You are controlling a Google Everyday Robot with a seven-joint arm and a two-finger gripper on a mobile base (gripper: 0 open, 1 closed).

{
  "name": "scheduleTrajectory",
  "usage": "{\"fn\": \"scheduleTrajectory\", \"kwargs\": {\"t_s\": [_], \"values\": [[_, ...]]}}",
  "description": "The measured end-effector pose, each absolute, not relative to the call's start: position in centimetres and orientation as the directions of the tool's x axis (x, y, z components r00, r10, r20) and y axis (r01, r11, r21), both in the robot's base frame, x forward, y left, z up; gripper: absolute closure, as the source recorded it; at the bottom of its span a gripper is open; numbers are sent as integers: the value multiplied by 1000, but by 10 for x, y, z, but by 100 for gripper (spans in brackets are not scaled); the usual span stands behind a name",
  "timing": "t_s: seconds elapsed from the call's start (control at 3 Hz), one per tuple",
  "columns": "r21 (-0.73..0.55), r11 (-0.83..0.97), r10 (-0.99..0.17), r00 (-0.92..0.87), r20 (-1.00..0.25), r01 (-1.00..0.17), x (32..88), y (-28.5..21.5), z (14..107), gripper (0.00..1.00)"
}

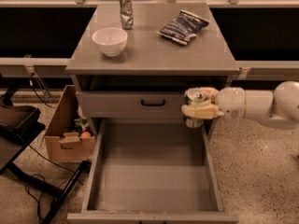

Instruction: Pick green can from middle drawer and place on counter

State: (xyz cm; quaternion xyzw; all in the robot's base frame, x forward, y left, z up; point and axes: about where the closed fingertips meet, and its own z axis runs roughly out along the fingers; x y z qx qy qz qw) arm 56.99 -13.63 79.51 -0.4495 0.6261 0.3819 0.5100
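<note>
- Now my pincer (195, 108) is closed around the green can (197, 96), one cream finger (202, 111) lying across its side.
- I hold the can upright, silver top and pull tab showing above my fingers and a bit of green body below them.
- It hangs over the far right corner of the open middle drawer (154, 176), in front of the right end of the closed drawer front (131, 105) with the black handle, and lower than the near edge of the counter (159, 55).
- My white arm (261, 104) reaches in from the right.
- On the counter a white bowl (110, 40) sits near the left, a crinkled silver can (125, 10) stands behind it, and a dark chip bag (183, 27) lies far right.
- A cardboard box (65, 139) sits on the floor just left of the cabinet.
</note>
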Motion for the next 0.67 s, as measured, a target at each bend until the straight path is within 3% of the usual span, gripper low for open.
{"fn": "scheduleTrajectory", "kwargs": {"t_s": [0.67], "values": [[48,383,-136,-108,-985,-923,597,-126,913,100]]}}
